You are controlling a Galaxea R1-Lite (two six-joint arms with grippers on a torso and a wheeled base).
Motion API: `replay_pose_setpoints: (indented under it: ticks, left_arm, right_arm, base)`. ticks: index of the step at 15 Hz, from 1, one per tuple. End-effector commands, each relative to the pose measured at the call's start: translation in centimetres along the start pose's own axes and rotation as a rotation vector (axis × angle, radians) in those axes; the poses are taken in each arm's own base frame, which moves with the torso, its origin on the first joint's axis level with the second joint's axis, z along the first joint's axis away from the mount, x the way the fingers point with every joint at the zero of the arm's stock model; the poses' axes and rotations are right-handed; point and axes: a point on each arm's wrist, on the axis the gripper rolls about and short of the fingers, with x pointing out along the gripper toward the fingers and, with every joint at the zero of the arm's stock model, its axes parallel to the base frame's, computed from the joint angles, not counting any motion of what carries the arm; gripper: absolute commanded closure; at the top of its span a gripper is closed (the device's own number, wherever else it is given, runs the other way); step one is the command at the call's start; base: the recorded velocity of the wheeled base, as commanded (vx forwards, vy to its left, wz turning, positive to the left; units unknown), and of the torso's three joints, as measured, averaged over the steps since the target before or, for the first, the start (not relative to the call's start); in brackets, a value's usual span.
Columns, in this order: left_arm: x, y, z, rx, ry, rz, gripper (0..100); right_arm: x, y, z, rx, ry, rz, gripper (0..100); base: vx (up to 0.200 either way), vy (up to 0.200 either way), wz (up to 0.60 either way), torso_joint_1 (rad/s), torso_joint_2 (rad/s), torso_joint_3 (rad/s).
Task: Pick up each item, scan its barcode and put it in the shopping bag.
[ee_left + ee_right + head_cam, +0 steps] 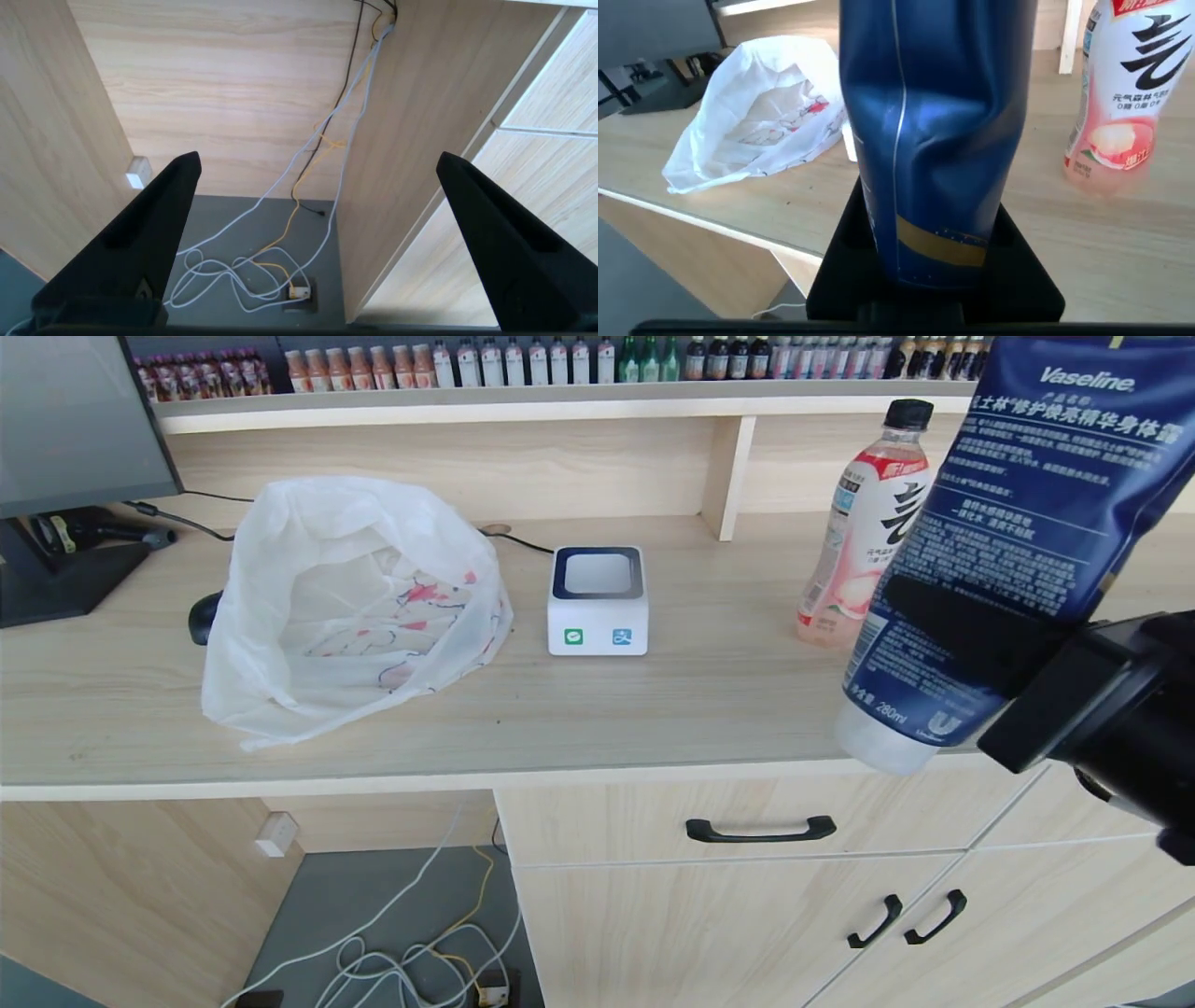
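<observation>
Gripping a dark blue, soft plastic lotion bottle (1018,504) around its lower half, the right gripper (934,252) has its black fingers (971,625) pressed into both sides so that the bottle wall dents. The bottle hangs in the air with its whitish cap down and tilted, over the front edge of the light wooden counter (653,709) at the robot's right.

Just behind it, a clear plastic drink bottle with a pink peach label and black cap (864,532) stands upright on the counter. A small white box scanner with a dark-framed window on top (597,602) sits mid-counter, well apart from the held bottle. To the scanner's left lies a thin white plastic shopping bag (345,607), its mouth gaping toward the front edge, red print showing through.

The left gripper (318,163) is low, under counter level, its two black fingers (140,233) spread wide with nothing between them; past them are white and yellow cables (243,271) on the grey floor.

A black mouse (201,616) touches the bag's far left side, and a dark monitor (75,420) stands at the left end.
</observation>
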Motion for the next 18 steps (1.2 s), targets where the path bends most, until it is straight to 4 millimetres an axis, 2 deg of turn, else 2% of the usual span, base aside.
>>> replay_pose_setpoints:
  ticks: [1,5,9,11,14,15,18]
  left_arm:
    - [0.0,0.0,0.0,-0.001,0.002,0.001,0]
    - [0.0,0.0,0.0,-0.001,0.002,0.001,0]
    - [0.0,0.0,0.0,-0.001,0.002,0.001,0]
    - [0.0,0.0,0.0,-0.001,0.002,0.001,0]
    - [0.0,0.0,0.0,-0.001,0.002,0.001,0]
    - [0.0,0.0,0.0,-0.001,0.002,0.001,0]
    - [0.0,0.0,0.0,-0.001,0.002,0.001,0]
  right_arm:
    - [-0.3,0.4,0.0,0.019,0.004,0.027,100]
    - [0.3,0.7,-0.2,0.095,0.015,0.059,100]
    - [0.0,0.9,-1.0,0.161,0.058,0.208,100]
    - [-0.1,0.7,-0.2,0.236,0.046,0.273,100]
    - [0.0,-0.3,-0.6,0.269,0.066,0.296,100]
    - [-0.2,-0.4,-0.1,0.281,0.053,0.324,100]
    - [0.6,-0.5,0.5,0.294,0.043,0.363,100]
  base:
    - [0.0,0.0,0.0,0.0,0.0,0.0]
    - [0.0,0.0,0.0,0.0,0.0,0.0]
    - [0.0,0.0,0.0,0.0,0.0,0.0]
    - [0.0,0.0,0.0,0.0,0.0,0.0]
    - [0.0,0.0,0.0,0.0,0.0,0.0]
    - [0.0,0.0,0.0,0.0,0.0,0.0]
    - [0.0,0.0,0.0,0.0,0.0,0.0]
